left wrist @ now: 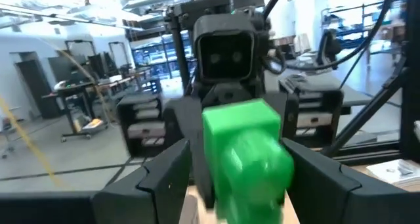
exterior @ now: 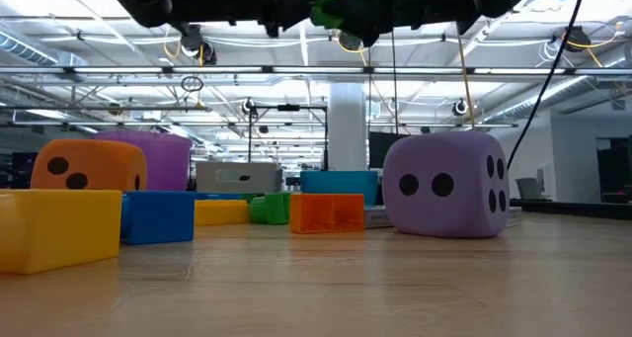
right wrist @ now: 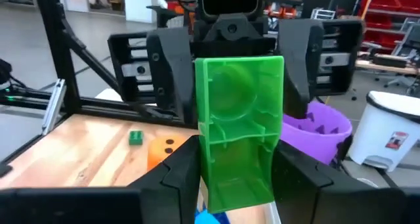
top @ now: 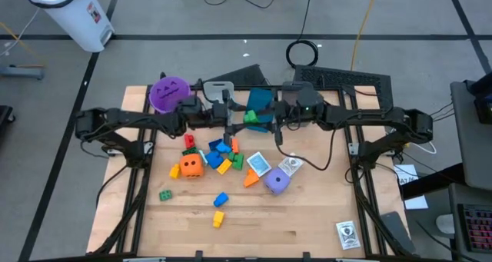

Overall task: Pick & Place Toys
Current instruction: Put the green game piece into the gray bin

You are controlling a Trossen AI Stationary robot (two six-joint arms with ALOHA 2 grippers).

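The green brick [right wrist: 239, 129] is held in the air above the rear of the counter [top: 307, 216], between my two arms, which meet there tip to tip. My right claw [right wrist: 236, 175] is clamped on it, one finger on each side face. My left claw [left wrist: 239, 178] also has a finger on each side of the same brick; I cannot tell whether those fingers press it or only flank it.

Below the brick, the remaining toys lie in a loose cluster on the counter: the orange die [top: 191, 165], the purple die [top: 277, 182], and blue, yellow, orange and red bricks between them. A small green brick [top: 165, 194] lies apart from the cluster. The purple cup [top: 167, 93] stands at the rear of the counter beside my left arm.
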